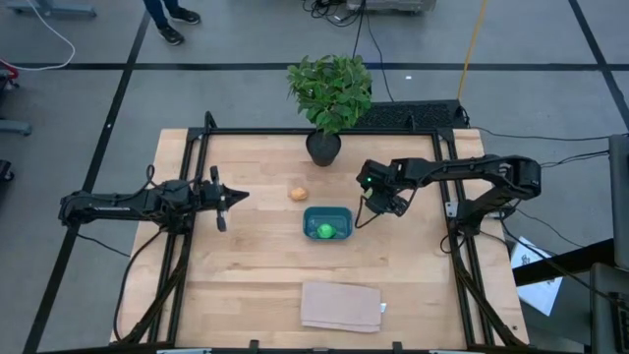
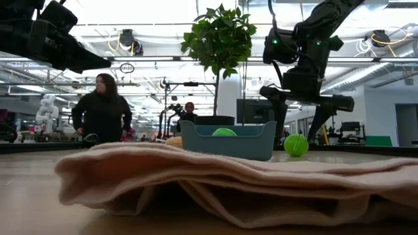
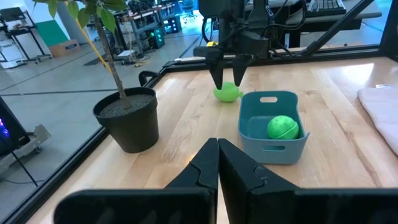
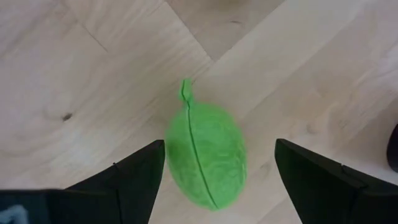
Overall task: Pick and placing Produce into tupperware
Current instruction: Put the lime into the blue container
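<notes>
The teal tupperware (image 1: 327, 222) sits mid-table and holds one bright green piece (image 1: 324, 231) (image 3: 283, 127). A second green piece (image 4: 206, 154) (image 2: 296, 145), oval with a small stem, lies on the wood just to the container's right. My right gripper (image 4: 221, 143) (image 3: 227, 76) hovers open above that piece, pointing down, with one finger on each side and not touching it. The orange-tan piece (image 1: 298, 193) lies on the table, far-left of the container. My left gripper (image 1: 231, 197) (image 3: 217, 152) waits shut at the table's left, held above the surface.
A potted plant (image 1: 324, 147) stands at the far edge, behind the container. A folded tan pad (image 1: 341, 306) lies near the near edge. A black frame borders the table (image 1: 246, 265). People stand in the room beyond, as the low view shows.
</notes>
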Motion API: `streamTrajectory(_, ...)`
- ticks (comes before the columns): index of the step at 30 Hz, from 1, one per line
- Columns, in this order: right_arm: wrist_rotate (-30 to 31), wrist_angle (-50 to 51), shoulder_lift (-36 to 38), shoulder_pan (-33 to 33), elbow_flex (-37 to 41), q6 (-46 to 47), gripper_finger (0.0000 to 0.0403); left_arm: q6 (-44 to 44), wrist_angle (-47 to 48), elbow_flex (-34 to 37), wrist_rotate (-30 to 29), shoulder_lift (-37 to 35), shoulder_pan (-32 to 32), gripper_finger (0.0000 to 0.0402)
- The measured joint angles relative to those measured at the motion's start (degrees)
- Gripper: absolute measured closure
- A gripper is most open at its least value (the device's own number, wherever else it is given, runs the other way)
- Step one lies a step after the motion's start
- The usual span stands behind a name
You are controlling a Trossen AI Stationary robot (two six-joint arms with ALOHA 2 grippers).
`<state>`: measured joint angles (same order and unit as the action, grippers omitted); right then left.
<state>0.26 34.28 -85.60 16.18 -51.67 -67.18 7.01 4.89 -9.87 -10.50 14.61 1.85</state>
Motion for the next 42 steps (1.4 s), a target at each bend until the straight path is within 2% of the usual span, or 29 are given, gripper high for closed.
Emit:
streamTrajectory(24, -0.36, -8.83, -0.5, 1.75, 6.22, -0.63, 0.0108, 0.24, 0.1, 0.0, 0.0, 0.0, 0.01, 0.0387)
streamTrajectory(28, -0.46, -8.79, -0.5, 1.73, 6.31, 0.78, 0.0129, 0.24, 0.1, 0.0, 0.0, 0.0, -0.01, 0.0387)
streamTrajectory(36, -0.48, -8.63, -0.48, 1.73, 6.3, 3.06, 0.0196, 0.22, 0.1, 0.0, 0.0, 0.0, -0.01, 0.0387)
streamTrajectory(42, -0.26, -9.11, -0.48, 1.73, 6.14, 4.77, 0.0188, 0.0, 0.1, 0.0, 0.0, -0.02, -0.01, 0.0387)
